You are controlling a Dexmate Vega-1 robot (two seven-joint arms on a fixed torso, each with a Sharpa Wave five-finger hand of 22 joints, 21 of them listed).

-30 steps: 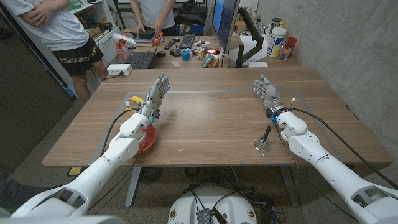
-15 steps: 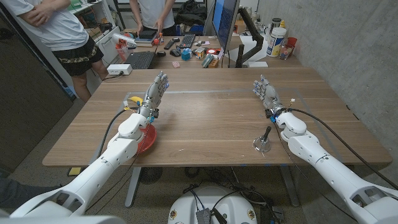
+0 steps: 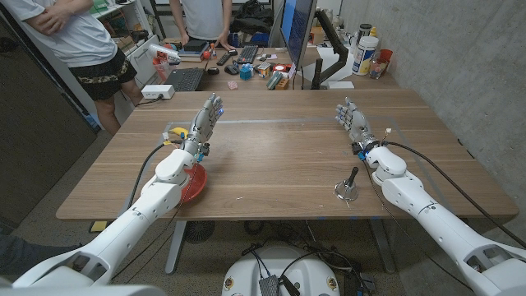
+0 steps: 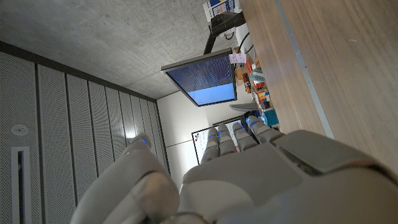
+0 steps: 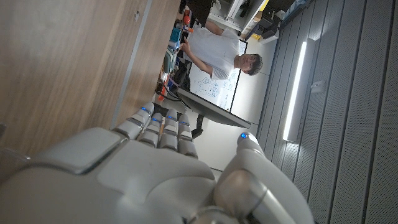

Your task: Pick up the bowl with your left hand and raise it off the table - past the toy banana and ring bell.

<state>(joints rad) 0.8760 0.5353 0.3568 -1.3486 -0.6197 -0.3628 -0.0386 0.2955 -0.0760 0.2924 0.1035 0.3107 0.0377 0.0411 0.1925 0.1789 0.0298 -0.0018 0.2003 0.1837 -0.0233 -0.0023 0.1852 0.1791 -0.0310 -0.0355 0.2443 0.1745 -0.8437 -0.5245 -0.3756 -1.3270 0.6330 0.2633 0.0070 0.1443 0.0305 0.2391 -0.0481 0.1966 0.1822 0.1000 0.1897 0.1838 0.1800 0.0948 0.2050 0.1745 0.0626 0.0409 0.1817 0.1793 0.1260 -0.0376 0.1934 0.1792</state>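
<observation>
The red bowl sits near the table's front left edge, partly covered by my left forearm. My left hand is held above the table beyond the bowl, fingers straight and apart, holding nothing; its palm also shows in the left wrist view. A yellow toy banana lies left of that hand, partly hidden by the arm. The ring bell stands at the front right. My right hand is raised beyond the bell, fingers apart and empty, and appears in the right wrist view.
The wooden table has a pale line across its far part. Behind it a desk carries a monitor, a keyboard and small clutter. Two people stand at the back left. A black cable runs along each arm.
My left forearm has barely moved, leaving the bowl covered about as before. Both hands stay spread and empty; the bell and banana are unmoved.
</observation>
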